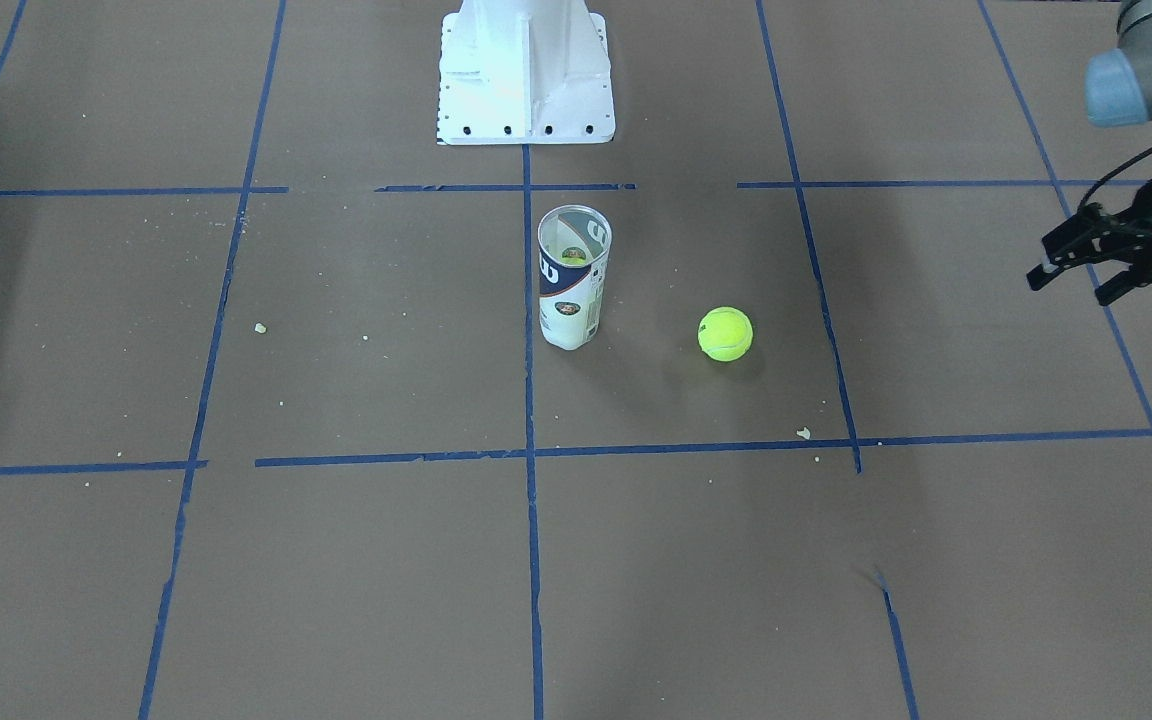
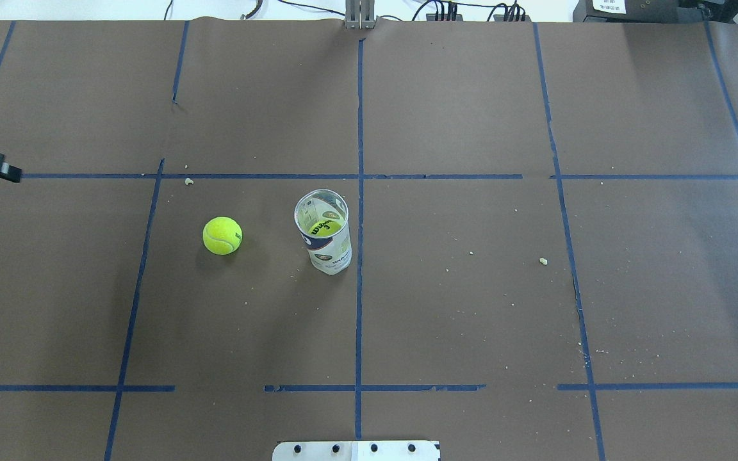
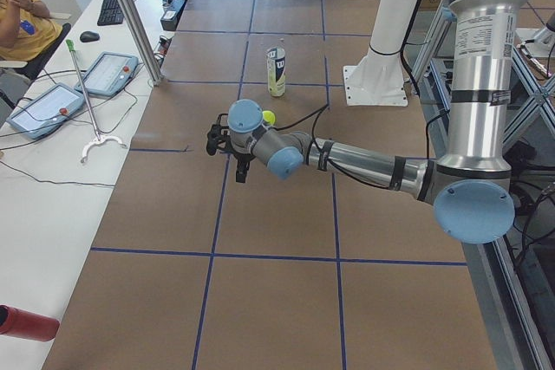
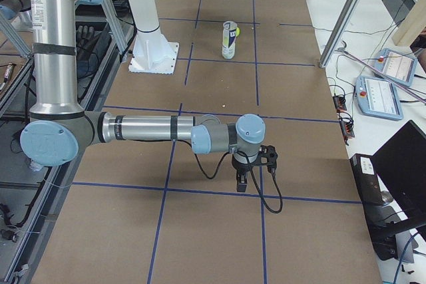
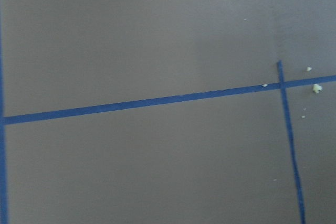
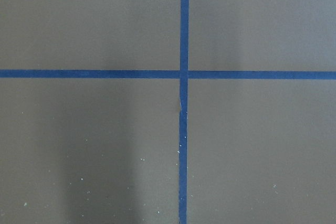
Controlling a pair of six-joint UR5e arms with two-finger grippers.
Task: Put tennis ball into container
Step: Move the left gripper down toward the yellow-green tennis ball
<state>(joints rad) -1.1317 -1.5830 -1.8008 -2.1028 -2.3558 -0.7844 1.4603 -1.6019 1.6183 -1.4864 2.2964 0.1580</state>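
Observation:
The tennis ball (image 1: 725, 333) (image 2: 222, 235) (image 3: 269, 116) lies loose on the brown table, on the robot's left of the container. The container (image 1: 573, 285) (image 2: 332, 255) (image 3: 276, 71) (image 4: 229, 40) stands upright with its mouth open, and another yellow-green ball (image 2: 325, 227) rests inside it. My left gripper (image 1: 1069, 288) (image 3: 227, 149) hovers open and empty well to the left of the loose ball; only one fingertip (image 2: 10, 171) shows at the overhead view's edge. My right gripper (image 4: 253, 172) hangs over the table far from both; it is open.
A white post stands behind the container. Blue tape lines (image 2: 359, 288) grid the brown surface, and small crumbs (image 1: 803, 433) are scattered on it. Teach pendants (image 3: 52, 101) lie on a side table where a person (image 3: 22, 6) sits.

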